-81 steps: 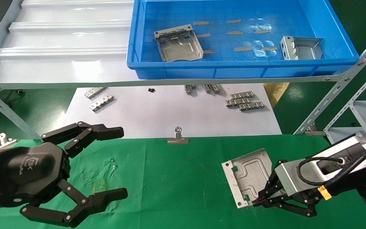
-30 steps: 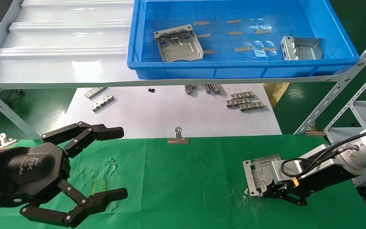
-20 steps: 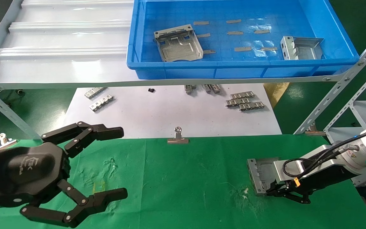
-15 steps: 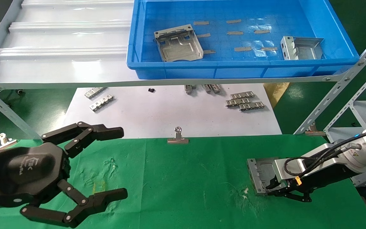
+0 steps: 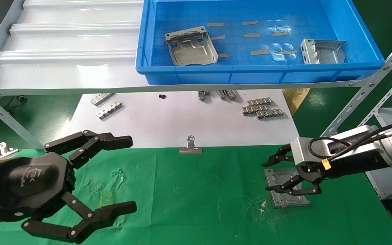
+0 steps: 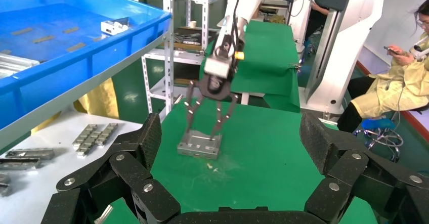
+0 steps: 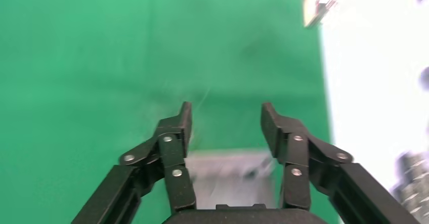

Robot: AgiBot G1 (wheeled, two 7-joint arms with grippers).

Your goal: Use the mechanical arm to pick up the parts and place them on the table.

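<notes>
One silver part (image 5: 286,193) lies flat on the green table (image 5: 199,190) at the right. My right gripper (image 5: 266,177) hovers just above it, open and empty, apart from the plate. The left wrist view shows the same part (image 6: 200,144) under the right gripper (image 6: 201,132). In the right wrist view the open gripper (image 7: 226,114) has the blurred part (image 7: 230,178) below it. Two more parts (image 5: 191,46) (image 5: 322,51) lie in the blue bin. My left gripper (image 5: 131,173) is parked open and empty at the lower left.
The blue bin (image 5: 260,73) sits on a pale ribbed shelf (image 5: 63,51) above a white sheet (image 5: 182,119) with toothed strips (image 5: 262,108). A binder clip (image 5: 190,146) stands at the cloth's far edge. Slotted rack posts (image 5: 362,98) rise at the right.
My right gripper lowered the part onto the green table, opened, let it go and rose a little above it. The part now lies flat. The left arm has not moved.
</notes>
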